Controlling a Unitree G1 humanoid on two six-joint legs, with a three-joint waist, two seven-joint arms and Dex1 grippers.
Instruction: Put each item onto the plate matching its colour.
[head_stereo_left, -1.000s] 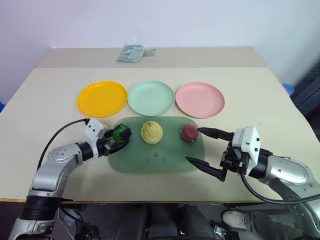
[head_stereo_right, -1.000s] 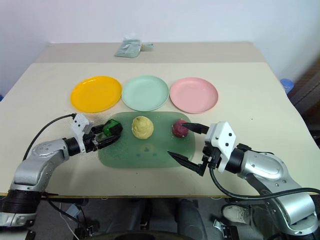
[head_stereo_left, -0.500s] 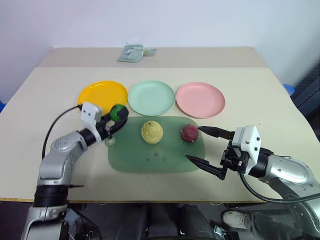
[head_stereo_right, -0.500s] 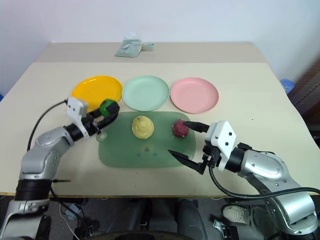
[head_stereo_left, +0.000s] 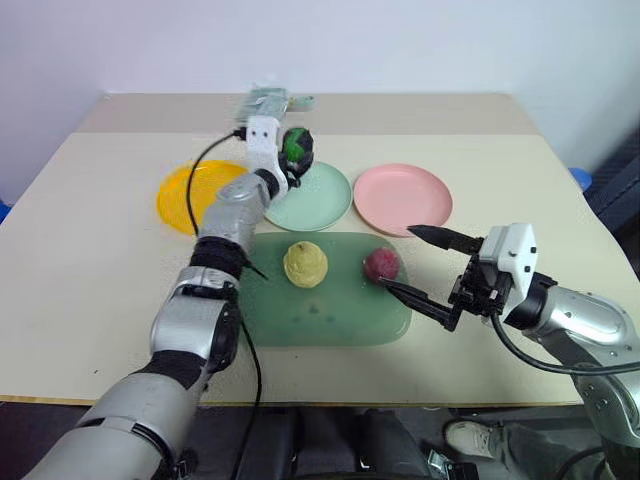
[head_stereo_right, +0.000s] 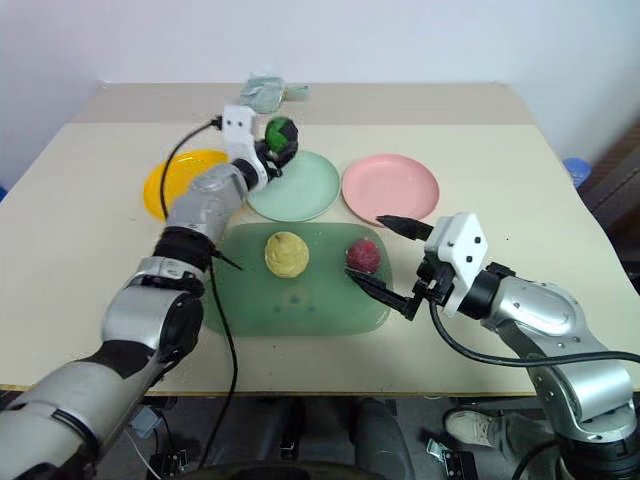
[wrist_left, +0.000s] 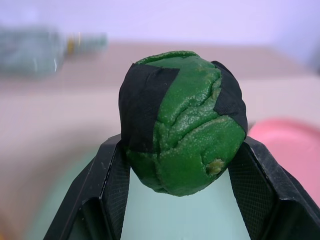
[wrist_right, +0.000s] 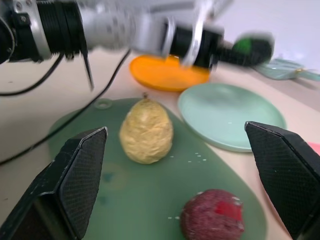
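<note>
My left gripper (head_stereo_left: 297, 148) is shut on the green item with black patches (wrist_left: 182, 142) and holds it in the air over the far left rim of the mint green plate (head_stereo_left: 318, 199). The pale yellow bumpy item (head_stereo_left: 304, 264) and the dark red item (head_stereo_left: 381, 265) lie on the translucent green tray (head_stereo_left: 330, 318). The orange-yellow plate (head_stereo_left: 185, 196) and the pink plate (head_stereo_left: 402, 199) flank the green one. My right gripper (head_stereo_left: 420, 268) stands open just right of the dark red item, one fingertip close beside it.
A small pale-green fabric bundle (head_stereo_left: 262, 103) lies at the back of the table, just behind the left gripper. A black cable (head_stereo_left: 207, 165) loops from the left wrist over the orange-yellow plate. The table's left and right sides are bare.
My left arm has lifted the green item off the tray's left end and carried it forward and right to above the green plate's rim. The right gripper has shifted slightly towards the red item.
</note>
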